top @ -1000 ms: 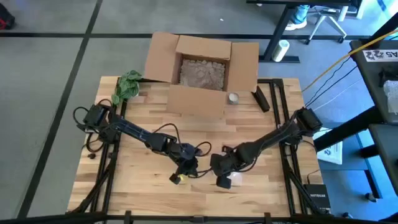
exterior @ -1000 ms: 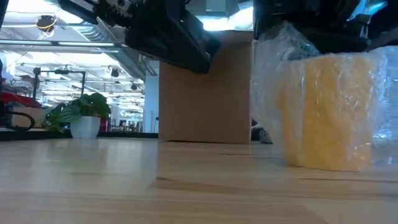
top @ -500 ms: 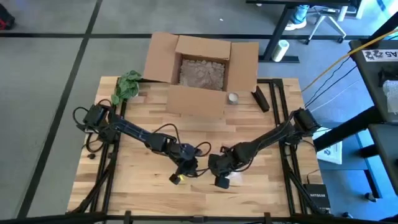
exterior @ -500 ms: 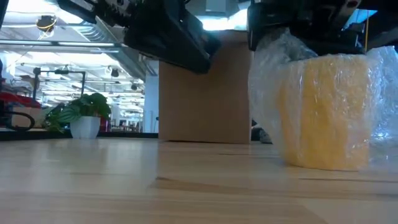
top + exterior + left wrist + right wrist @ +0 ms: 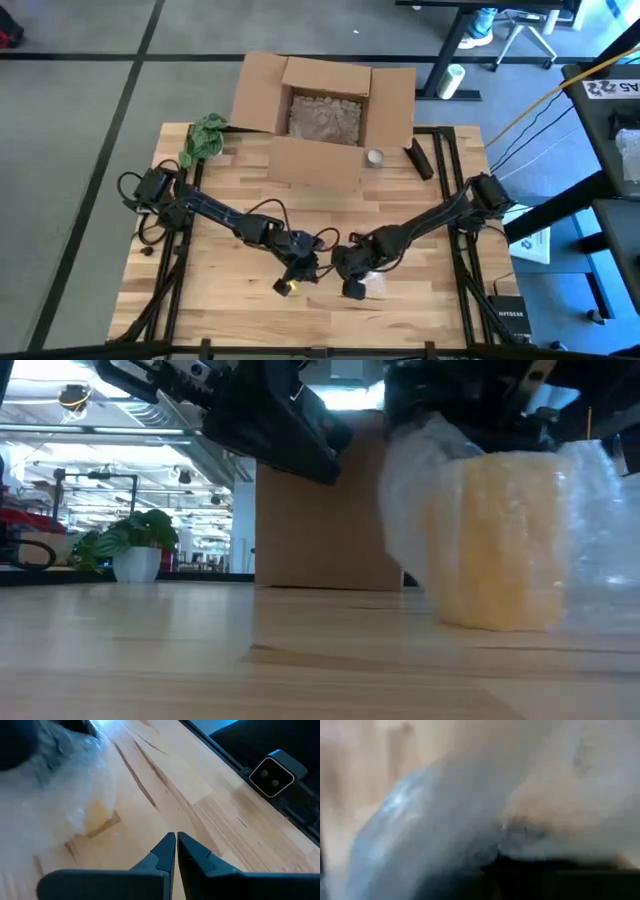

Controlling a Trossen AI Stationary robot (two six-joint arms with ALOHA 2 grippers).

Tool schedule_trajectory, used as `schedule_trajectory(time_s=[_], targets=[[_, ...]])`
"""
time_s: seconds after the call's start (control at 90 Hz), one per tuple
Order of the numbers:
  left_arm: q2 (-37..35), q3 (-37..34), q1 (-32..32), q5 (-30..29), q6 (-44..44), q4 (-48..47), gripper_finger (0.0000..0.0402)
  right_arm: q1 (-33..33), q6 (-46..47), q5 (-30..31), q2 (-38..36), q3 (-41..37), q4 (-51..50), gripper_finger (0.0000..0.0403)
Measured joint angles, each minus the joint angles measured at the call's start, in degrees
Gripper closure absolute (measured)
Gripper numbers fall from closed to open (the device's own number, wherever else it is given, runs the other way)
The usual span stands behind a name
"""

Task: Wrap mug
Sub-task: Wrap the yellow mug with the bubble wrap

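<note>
Right claw (image 5: 352, 287), grip unreadable, has dragged bubble wrap (image 5: 415, 490) further across the yellow mug (image 5: 497, 540) beneath it; left claw (image 5: 176, 845), fingers together, waits beside. Wrapping advances.

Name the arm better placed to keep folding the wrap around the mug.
Right, probably. The right gripper sits on the bubble wrap over the yellow mug; the left gripper is shut, empty, beside it.

Right gripper and mug shifted left

The right gripper (image 5: 352, 288) has slid the bubble-wrapped yellow mug (image 5: 497, 542) leftward, toward the left gripper (image 5: 290, 283).
</note>
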Motion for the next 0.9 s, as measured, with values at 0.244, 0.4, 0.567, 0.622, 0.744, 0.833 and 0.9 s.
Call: schedule_trajectory(time_s=[0.244, 0.4, 0.567, 0.622, 0.744, 0.833, 0.9], targets=[[0.0, 0.0, 0.0, -0.1, -0.2, -0.2, 0.0402, -2.2, 5.1, 7.2, -0.2, 0.5, -8.2, 0.0403], [0.0, 0.0, 0.0, -0.1, -0.6, -0.6, 0.0402, -3.3, 4.4, 8.1, -0.2, 0.5, -8.7, 0.0402], [0.0, 0.0, -0.6, 1.3, -3.7, -4.9, 0.0402, -2.4, -2.1, 2.6, -0.2, 0.1, -3.7, 0.0402], [0.0, 0.0, -1.2, 1.5, -5.4, -7.4, 0.0402, -2.0, -3.1, 1.4, -0.1, 0.1, -1.9, 0.0402], [-0.1, 0.1, -2.9, 1.0, -9.2, -11.7, 0.0402, -1.9, -1.4, 2.7, 0.0, 0.3, -3.4, 0.0402], [-0.4, -0.2, -4.3, -1.2, -11.7, -12.8, 0.0402, -3.2, 1.2, 5.8, 0.0, 0.6, -5.8, 0.0402], [-0.5, -0.2, -5.0, -3.2, -12.6, -13.2, 0.0402, -4.4, 0.5, 5.9, 0.0, 0.6, -6.3, 0.0402]])
